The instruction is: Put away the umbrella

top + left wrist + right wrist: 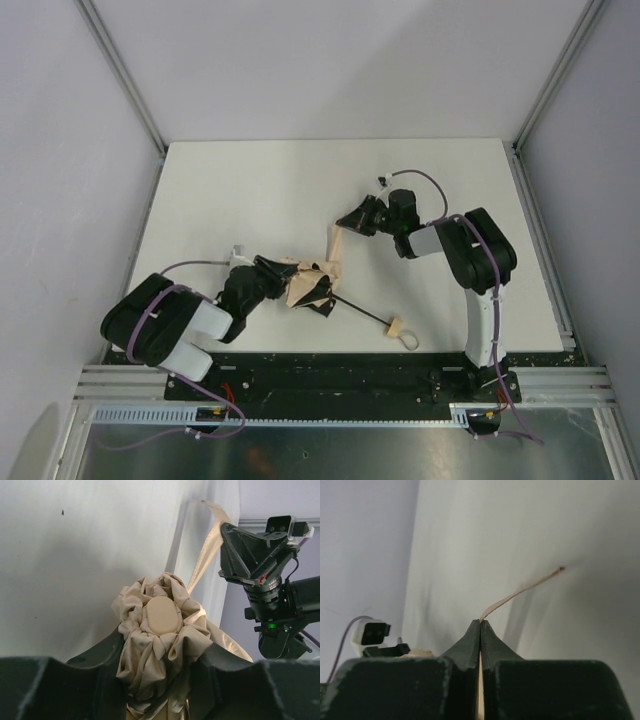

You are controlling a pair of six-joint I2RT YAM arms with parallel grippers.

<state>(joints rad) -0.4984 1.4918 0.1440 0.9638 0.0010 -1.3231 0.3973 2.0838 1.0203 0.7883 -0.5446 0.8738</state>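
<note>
The umbrella (312,284) lies collapsed near the table's front, its tan fabric bunched up. A thin black shaft (360,311) runs right to a small tan handle (393,327) with a loop strap (409,342). My left gripper (272,277) is shut on the bunched fabric (150,655), with the oval tan cap (161,615) showing just past its fingers. My right gripper (347,222) is shut on the umbrella's thin tan tie band (520,593), pulling it up and away from the bundle. In the left wrist view the band (206,555) rises to the right gripper (235,555).
The white table (250,190) is bounded by pale walls and metal rails (540,235) on both sides. Both arm bases sit on the black bar (340,375) at the near edge. The left arm's wrist camera (371,633) shows low left in the right wrist view.
</note>
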